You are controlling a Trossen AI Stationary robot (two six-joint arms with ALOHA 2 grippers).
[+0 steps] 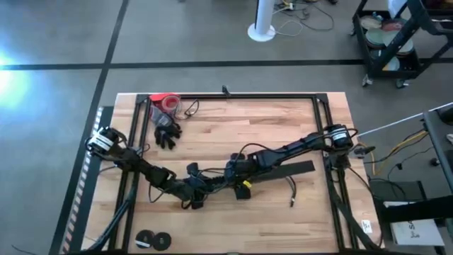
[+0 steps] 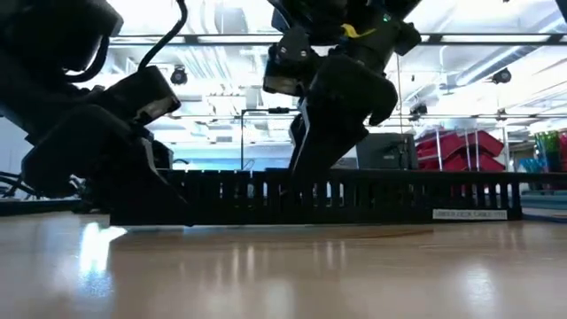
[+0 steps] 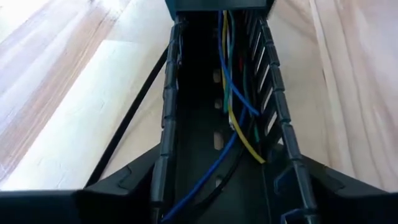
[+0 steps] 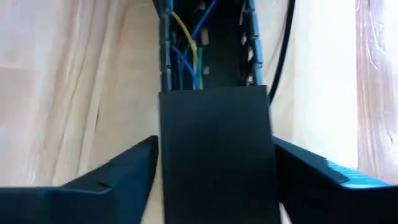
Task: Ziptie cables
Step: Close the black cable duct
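The wooden table [image 1: 283, 127] takes up the lower middle of the high view, with both dark arms meeting low of its centre. The left arm comes in from nine o'clock and the right arm from three o'clock, each reaching toward the middle.

Between them lies a long black slotted duct [image 2: 354, 197], standing on the table with its comb-like wall facing the low camera. A flat black strip [image 1: 290, 172] lies along the right arm, at about four o'clock from the table's centre.

The left gripper [image 3: 217, 180] straddles one end of the duct, its fingers [image 3: 124, 186] apart on either side of the walls; whether they press on them cannot be told. The right gripper [image 4: 214, 168] sits over the duct's middle, fingers [image 4: 112, 177] spread wide beside a flat black cover [image 4: 214, 155] lying on the duct.

The cables [image 3: 233, 106], thin blue, yellow and green wires, run lengthwise inside the duct's channel; they also show past the cover's edge in the right wrist view.

At eleven o'clock on the table lie a black glove [image 1: 167, 133] and a red roll [image 1: 166, 103]. Two black discs [image 1: 153, 240] sit near seven o'clock.
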